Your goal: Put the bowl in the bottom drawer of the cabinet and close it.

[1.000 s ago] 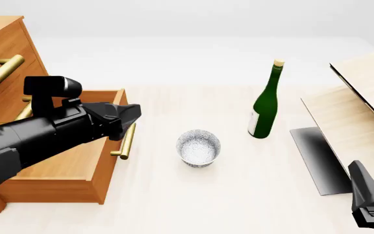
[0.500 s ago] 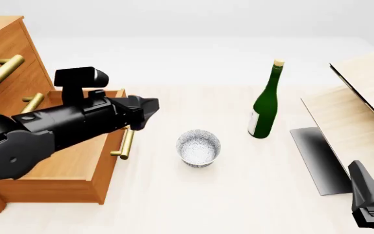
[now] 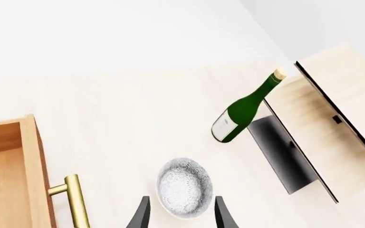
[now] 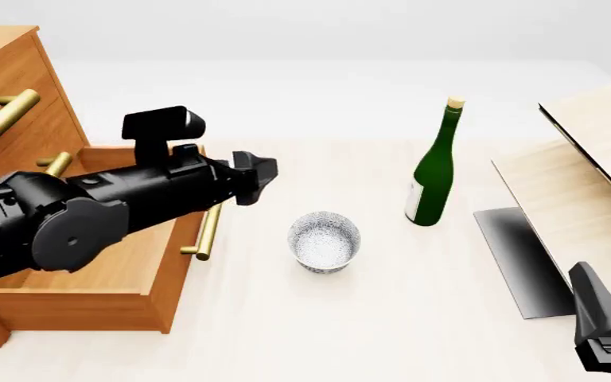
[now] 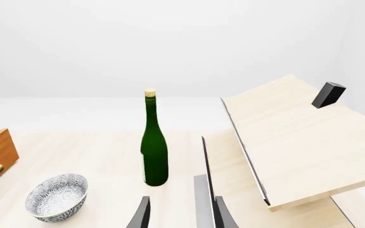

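In the front view, your left arm is covering much of the cabinet [image 4: 9, 103] and part of the bottom drawer [image 4: 125, 278], which is standing pulled out, its plain orange-brown wooden floor showing and its brass bar handle [image 4: 209, 231] partly showing below the arm. The left gripper [image 4: 261, 177] is hanging above the table, up and to the left of the bowl [image 4: 324, 240]; from here you cannot tell how its jaws are standing. The right gripper [image 4: 603, 338] is sitting low in the near right corner, cut off by the edge, its state unreadable here. The bowl is resting upright on the plain white table [image 4: 317, 334], just right of the drawer front, well apart from the upright green bottle [image 4: 433, 171] with its pale cap. Pale wooden boards [image 4: 592, 175] with a dark panel are leaning at the right. The background is a plain white.

In the left wrist view, you are seeing only the tips of the two dark fingers [image 3: 141, 216]; they are standing spread, with the speckled, deep round bowl [image 3: 183, 187] lying ahead between them, not touched. The drawer's corner [image 3: 27, 166] is cut off at the edge.

In the right wrist view, the right fingers [image 5: 143, 214] are also standing apart and holding nothing, only their tips showing. The glossy bottle [image 5: 154, 142] is standing ahead, and the bowl [image 5: 57, 197] is off to one side.
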`<state>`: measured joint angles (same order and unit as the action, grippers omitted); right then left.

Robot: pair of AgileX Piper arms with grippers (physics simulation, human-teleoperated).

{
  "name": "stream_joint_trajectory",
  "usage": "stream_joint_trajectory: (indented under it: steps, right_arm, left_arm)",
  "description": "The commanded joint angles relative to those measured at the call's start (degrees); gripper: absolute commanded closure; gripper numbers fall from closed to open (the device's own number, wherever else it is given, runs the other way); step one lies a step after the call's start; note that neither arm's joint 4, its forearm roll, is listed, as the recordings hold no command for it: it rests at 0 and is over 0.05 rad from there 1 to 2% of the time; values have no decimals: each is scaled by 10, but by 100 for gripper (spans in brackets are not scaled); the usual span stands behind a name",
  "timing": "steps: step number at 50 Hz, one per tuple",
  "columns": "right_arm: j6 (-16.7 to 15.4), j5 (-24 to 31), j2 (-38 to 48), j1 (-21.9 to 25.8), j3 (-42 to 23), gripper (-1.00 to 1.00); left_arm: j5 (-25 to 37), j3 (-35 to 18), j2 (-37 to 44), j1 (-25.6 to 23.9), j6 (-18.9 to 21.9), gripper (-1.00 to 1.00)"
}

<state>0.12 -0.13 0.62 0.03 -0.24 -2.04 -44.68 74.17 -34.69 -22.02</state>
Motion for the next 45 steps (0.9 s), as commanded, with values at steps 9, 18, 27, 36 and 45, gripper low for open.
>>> stream_joint_trajectory:
  steps: [9,18,27,36,45]
  right_arm:
    - [0,0,0,0,0,-100]
    - [0,0,0,0,0,-100]
    - [0,0,0,0,0,-100]
    - [0,0,0,0,0,-100]
    - [0,0,0,0,0,-100]
  left_arm:
    - [-22,-20,56,7,-21,-100]
    - [-33,-26,79,18,-26,-100]
    - [-42,-29,101,22,-33,-100]
    - [-54,-33,126,22,-44,-100]
    - [-61,-41,148,20,-49,-100]
